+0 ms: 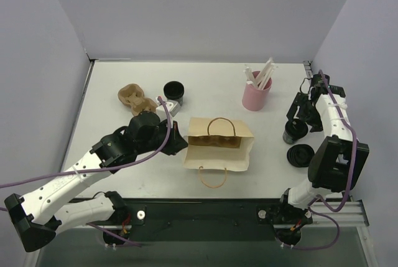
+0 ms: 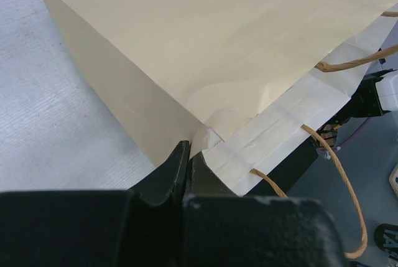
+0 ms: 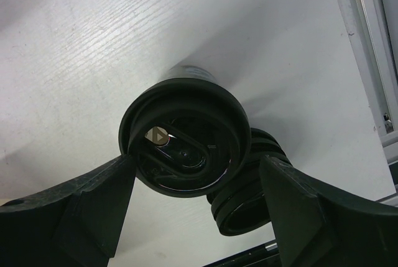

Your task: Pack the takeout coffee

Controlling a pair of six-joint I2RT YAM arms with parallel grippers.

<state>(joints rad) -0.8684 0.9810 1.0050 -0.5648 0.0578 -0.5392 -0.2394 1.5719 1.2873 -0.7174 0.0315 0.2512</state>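
One bag (image 2: 217,61) corner pinched, left-wrist only

The left gripper (image 2: 188,152) is closed, its tips pinching the folded rim at the near corner of the bag (image 2: 205,49). The bag stands upright on the table (image 2: 56,130), mouth toward the camera, and its cord handles (image 2: 339,173) trail off to the right.

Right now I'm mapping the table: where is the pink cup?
Top view: the pink cup stands back right, beyond the bag, left of the right arm.
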